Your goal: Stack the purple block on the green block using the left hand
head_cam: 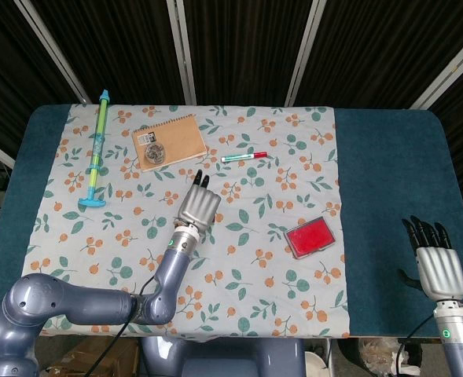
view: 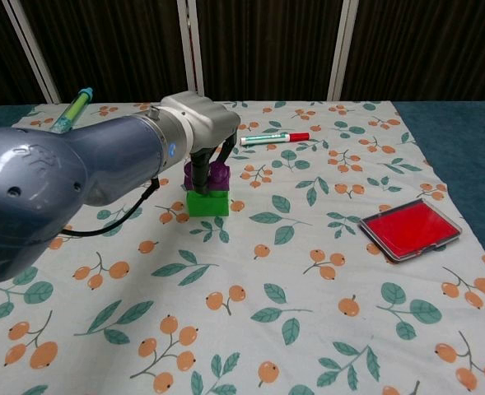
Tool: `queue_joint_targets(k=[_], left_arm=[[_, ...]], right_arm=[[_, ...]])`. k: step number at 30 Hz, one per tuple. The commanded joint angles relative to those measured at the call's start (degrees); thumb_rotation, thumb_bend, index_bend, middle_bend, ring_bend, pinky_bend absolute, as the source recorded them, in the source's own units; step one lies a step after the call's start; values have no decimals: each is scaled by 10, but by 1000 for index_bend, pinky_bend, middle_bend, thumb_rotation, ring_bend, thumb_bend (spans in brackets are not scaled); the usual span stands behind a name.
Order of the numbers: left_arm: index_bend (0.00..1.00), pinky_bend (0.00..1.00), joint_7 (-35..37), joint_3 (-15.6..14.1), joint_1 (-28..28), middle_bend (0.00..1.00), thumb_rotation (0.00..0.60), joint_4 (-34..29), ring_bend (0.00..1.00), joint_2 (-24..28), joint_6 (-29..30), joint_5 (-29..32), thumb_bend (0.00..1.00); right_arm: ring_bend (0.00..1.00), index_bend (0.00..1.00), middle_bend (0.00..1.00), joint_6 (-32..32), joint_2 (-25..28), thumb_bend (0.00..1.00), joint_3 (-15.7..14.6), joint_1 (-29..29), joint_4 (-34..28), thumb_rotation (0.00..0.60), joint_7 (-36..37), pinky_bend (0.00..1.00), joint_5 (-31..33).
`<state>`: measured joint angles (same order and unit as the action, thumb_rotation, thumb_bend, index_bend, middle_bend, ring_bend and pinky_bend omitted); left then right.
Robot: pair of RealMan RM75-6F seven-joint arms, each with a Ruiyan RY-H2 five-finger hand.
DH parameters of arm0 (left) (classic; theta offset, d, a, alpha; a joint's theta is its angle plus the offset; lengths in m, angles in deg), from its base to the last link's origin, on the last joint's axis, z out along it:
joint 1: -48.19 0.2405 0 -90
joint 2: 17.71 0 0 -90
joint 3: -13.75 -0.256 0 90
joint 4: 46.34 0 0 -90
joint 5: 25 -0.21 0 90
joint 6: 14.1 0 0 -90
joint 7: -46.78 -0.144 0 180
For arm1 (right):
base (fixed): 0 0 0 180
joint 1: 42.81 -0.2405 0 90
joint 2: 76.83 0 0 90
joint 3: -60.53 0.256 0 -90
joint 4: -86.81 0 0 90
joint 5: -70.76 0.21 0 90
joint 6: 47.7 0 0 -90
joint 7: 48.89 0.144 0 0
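Note:
In the chest view the purple block [view: 212, 176] sits on top of the green block [view: 207, 203], which stands on the flowered cloth [view: 308, 313]. My left hand [view: 194, 123] reaches down over the stack and holds the purple block, with dark fingers [view: 198, 169] on either side of it. From the head view my left hand [head_cam: 199, 207] covers both blocks, so neither shows there. My right hand [head_cam: 439, 267] hovers over the blue table at the far right, fingers straight and apart, holding nothing.
A brown notebook [head_cam: 168, 141] and a red-capped marker [head_cam: 244, 157] lie behind the stack. A red flat case [head_cam: 310, 238] lies to the right on the cloth. A long blue-green plastic toy [head_cam: 97, 149] lies at the far left.

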<state>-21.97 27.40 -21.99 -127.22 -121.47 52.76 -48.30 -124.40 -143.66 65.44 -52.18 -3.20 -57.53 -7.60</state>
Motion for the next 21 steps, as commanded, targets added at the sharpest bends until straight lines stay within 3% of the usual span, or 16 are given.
queue_joint_targets(k=[1,21], left_arm=[[539,0,0,-2,1,587,600,6,105,-3,-1,-1,302],[540,0,-7,-9,3,586,600,35,105,-21,-11,-5,302]], right_arm=[[97,36,64,1,0,223,0,0,1,600,0,0,0],[97,36,64,2,0,223,1,-1,2,600,1,0,3]])
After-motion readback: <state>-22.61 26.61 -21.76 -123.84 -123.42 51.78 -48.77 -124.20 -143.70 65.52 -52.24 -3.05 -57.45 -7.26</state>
